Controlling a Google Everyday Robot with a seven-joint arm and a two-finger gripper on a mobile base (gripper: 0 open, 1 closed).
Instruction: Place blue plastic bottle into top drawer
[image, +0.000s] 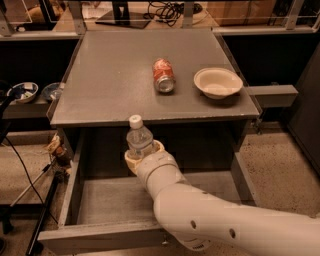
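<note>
Below the cabinet top (115, 85), the top drawer (110, 202) is standing open; my gripper (143, 156) is clasping the blue plastic bottle (138, 139) upright above it; lowering, then releasing, is probably coming next.

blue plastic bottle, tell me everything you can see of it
The blue plastic bottle is small and clear, with a white screw cap. It stands upright, its lower part hidden by the gripper, shut round it at the arm's tip. It is held over the open top drawer, just in front of the cabinet top.
</note>
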